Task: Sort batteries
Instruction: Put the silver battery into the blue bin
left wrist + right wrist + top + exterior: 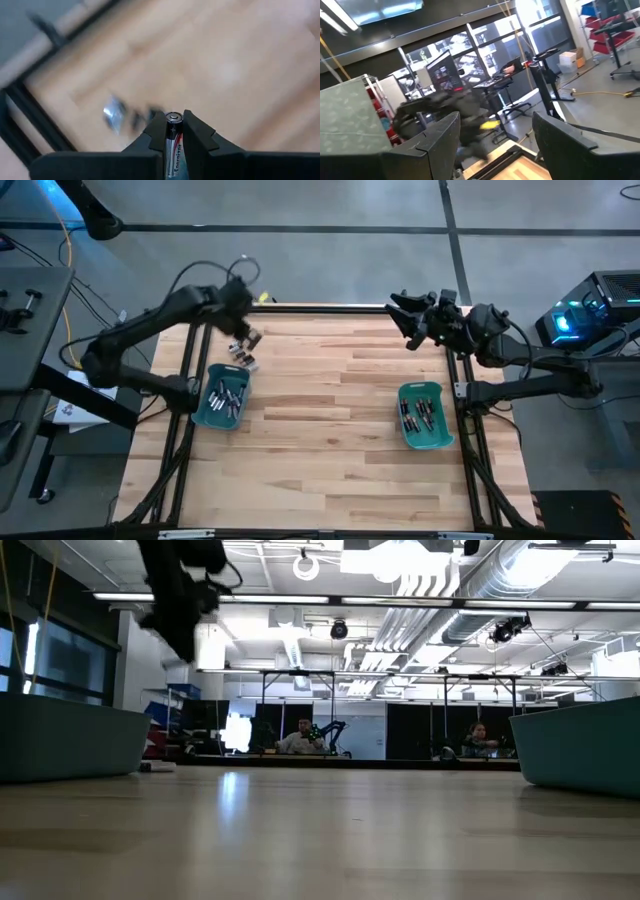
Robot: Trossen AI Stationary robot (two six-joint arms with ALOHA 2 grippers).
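A silver-and-black battery (pixel 173 142) sits between the fingers of my left gripper (pixel 173 125), which hangs above the table's far left part (pixel 246 338), beyond the left teal bin (pixel 222 396). That bin holds several batteries. A few loose batteries (pixel 243 360) lie on the wood just beyond it, and they show blurred in the left wrist view (pixel 116 113). The right teal bin (pixel 426 416) also holds several batteries. My right gripper (pixel 404 317) waits open, raised over the table's far right corner. My left gripper pinches the battery's long body (pixel 173 137) between its two fingers. The battery lies across the fingers, its round metal end (pixel 173 117) toward the wrist camera. The fingers slant steeply down from above. The battery is lifted clear of the table.
Bare wood stretches between the two bins (pixel 330 410). The black table frame (pixel 320 307) runs along the far edge. In the low view the bin walls stand at the left (pixel 70 745) and the right (pixel 585 745), with people seated far behind the table.
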